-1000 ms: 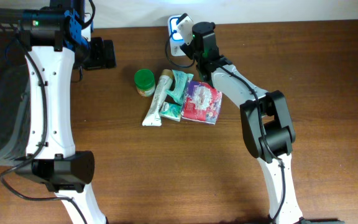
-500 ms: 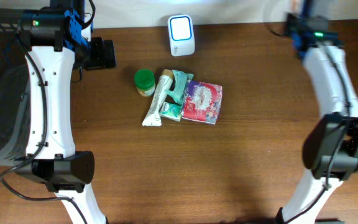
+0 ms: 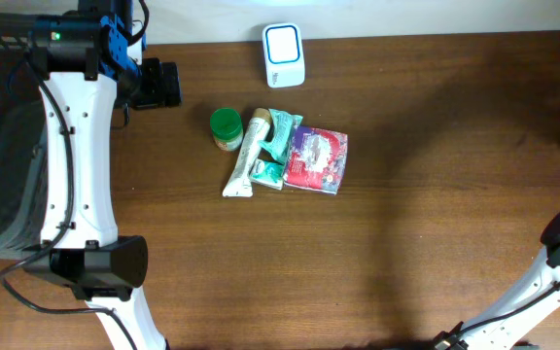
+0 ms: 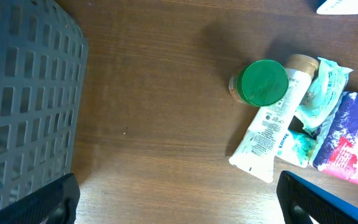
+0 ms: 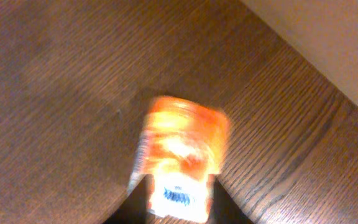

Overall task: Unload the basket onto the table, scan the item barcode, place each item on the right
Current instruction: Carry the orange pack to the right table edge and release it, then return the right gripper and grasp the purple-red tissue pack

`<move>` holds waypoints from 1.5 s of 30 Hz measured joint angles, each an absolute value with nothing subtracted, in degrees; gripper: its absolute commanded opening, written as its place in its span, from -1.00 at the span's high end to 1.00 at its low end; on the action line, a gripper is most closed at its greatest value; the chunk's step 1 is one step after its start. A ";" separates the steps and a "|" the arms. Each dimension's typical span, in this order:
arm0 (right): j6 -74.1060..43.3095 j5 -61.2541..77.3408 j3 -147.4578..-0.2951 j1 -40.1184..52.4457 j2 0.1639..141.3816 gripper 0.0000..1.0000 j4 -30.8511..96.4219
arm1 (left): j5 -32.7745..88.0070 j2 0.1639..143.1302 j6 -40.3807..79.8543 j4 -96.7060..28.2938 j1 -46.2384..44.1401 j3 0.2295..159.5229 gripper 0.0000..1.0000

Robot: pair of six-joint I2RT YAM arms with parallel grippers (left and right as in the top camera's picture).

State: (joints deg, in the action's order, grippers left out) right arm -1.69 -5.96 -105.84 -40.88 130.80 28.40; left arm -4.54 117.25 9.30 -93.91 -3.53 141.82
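Well, orange packet [image 5: 183, 142] (blurred) at right gripper [image 5: 179, 190]

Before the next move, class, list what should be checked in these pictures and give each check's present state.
1. Left claw open, nothing between its fingers: ok.
2. Right claw gripping the orange item: cannot tell, the view is blurred.
3. Scanner uncovered on the table: ok.
4. Barcode on the orange item readable: cannot tell.
5. Green-lidded jar upright, lid on: ok.
6. White tube lying apart from its neighbours: not ok, it rests against the jar and the teal packet.
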 measured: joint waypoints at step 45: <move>-13.34 39.59 -73.67 5.52 115.83 0.92 35.70 | -4.54 117.25 9.30 -93.89 -3.53 141.80 -0.99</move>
